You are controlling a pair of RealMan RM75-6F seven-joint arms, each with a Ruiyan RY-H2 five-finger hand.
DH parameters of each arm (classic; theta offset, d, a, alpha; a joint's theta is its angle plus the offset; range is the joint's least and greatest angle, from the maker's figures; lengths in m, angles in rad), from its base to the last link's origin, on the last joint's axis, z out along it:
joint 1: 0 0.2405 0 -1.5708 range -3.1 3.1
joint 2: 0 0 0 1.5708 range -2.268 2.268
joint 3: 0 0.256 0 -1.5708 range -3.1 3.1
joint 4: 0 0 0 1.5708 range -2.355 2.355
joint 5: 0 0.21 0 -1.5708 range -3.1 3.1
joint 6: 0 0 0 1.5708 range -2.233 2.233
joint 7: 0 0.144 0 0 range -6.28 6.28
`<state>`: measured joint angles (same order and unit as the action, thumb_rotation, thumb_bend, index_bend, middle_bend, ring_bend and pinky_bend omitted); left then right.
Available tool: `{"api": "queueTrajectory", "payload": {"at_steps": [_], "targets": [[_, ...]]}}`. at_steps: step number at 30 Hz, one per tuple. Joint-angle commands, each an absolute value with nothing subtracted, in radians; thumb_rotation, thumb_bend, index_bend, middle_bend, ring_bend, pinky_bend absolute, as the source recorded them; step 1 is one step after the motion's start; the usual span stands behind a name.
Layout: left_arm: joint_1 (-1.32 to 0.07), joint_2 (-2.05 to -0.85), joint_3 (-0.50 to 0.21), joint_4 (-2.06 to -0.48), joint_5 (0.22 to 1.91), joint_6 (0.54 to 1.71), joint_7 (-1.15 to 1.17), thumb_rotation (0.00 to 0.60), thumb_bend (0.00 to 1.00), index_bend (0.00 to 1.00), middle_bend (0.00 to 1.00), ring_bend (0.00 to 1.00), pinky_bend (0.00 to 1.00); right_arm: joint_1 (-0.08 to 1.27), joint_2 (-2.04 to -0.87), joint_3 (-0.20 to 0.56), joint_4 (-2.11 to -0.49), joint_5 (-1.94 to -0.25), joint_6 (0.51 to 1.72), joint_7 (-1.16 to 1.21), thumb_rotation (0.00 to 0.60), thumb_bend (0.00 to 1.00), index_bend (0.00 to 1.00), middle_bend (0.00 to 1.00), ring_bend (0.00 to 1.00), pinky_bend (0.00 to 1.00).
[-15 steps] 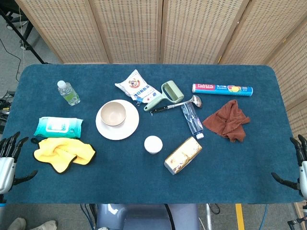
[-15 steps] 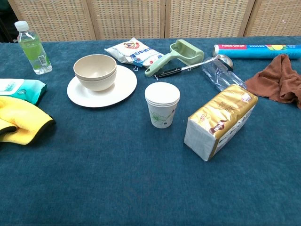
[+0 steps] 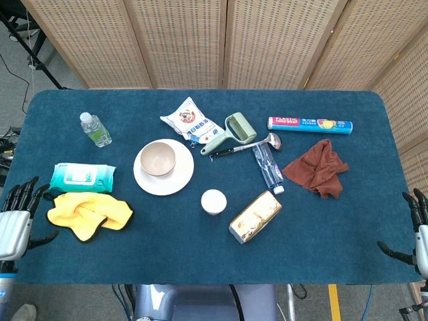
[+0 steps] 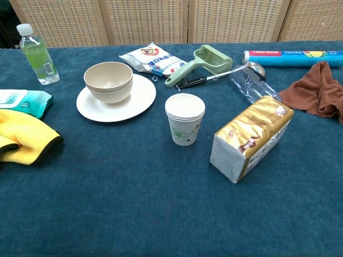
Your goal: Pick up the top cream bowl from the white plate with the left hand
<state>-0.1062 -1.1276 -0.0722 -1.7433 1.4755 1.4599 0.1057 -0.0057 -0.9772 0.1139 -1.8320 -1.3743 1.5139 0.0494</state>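
I see the top cream bowl [image 4: 109,78], a smooth round matte one, nested in a second cream bowl [image 4: 111,94] just like it, so only a thin band of the lower one shows under its rim. The stack stands upright on the round white plate [image 4: 136,97], slightly toward the plate's left side, on the blue cloth-covered surface [image 4: 134,203]. I can see the top bowl's bare inner wall and bottom, with nothing in it. Near the plate, toward the right, stands a stack of white paper cups with a green leaf print [image 4: 185,120], upright; from the head view the uppermost cup looks empty, though I can't be sure from that angle.

My left robot hand [image 3: 17,217] sits at the surface's near left edge, well apart from the plate, fingers pointing up and spread, thumb out to the side, holding nothing. Just beside it lies a crumpled yellow cloth with a dark hem [image 3: 88,214], and beyond that a teal pack of wet wipes [image 3: 81,176]. My right robot hand [image 3: 416,231] is at the near right edge, partly cut off by the frame; its fingers look spread and free of anything too. Neither robot hand shows in the chest view.
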Motion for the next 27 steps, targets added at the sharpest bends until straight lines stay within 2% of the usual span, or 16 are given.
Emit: {"api": "queueTrajectory", "payload": {"at_steps": [1, 5, 11, 17, 27], "targets": [[-0.214, -1.139, -0.14, -1.737, 1.414, 1.32, 0.11, 0.6, 0.07, 0.28, 0.0, 0.0, 0.0, 0.0, -0.982, 0.118, -1.826, -1.364, 1.505, 0.045, 0.6, 0.0, 0.04, 0.0, 0.0, 0.0], [-0.341, -1.173, -0.22, -1.704, 1.308, 1.17, 0.162, 0.6, 0.12, 0.38, 0.0, 0.0, 0.0, 0.009, -0.993, 0.127, -1.811, -1.331, 1.489, 0.03, 0.6, 0.0, 0.04, 0.0, 0.0, 0.0], [-0.48, -1.248, -0.282, -1.638, 1.161, 1.027, 0.254, 0.6, 0.22, 0.42, 0.0, 0.0, 0.0, 0.015, -1.001, 0.137, -1.799, -1.297, 1.477, 0.021, 0.6, 0.0, 0.04, 0.0, 0.0, 0.0], [-0.578, -1.334, -0.305, -1.563, 1.069, 0.976, 0.347, 0.6, 0.29, 0.43, 0.0, 0.0, 0.0, 0.018, -0.995, 0.145, -1.791, -1.273, 1.46, 0.04, 0.6, 0.0, 0.04, 0.0, 0.0, 0.0], [-0.696, -1.457, -0.293, -1.464, 0.967, 0.928, 0.471, 0.6, 0.3, 0.47, 0.0, 0.0, 0.0, 0.021, -0.989, 0.15, -1.784, -1.258, 1.444, 0.057, 0.6, 0.0, 0.04, 0.0, 0.0, 0.0]]}}
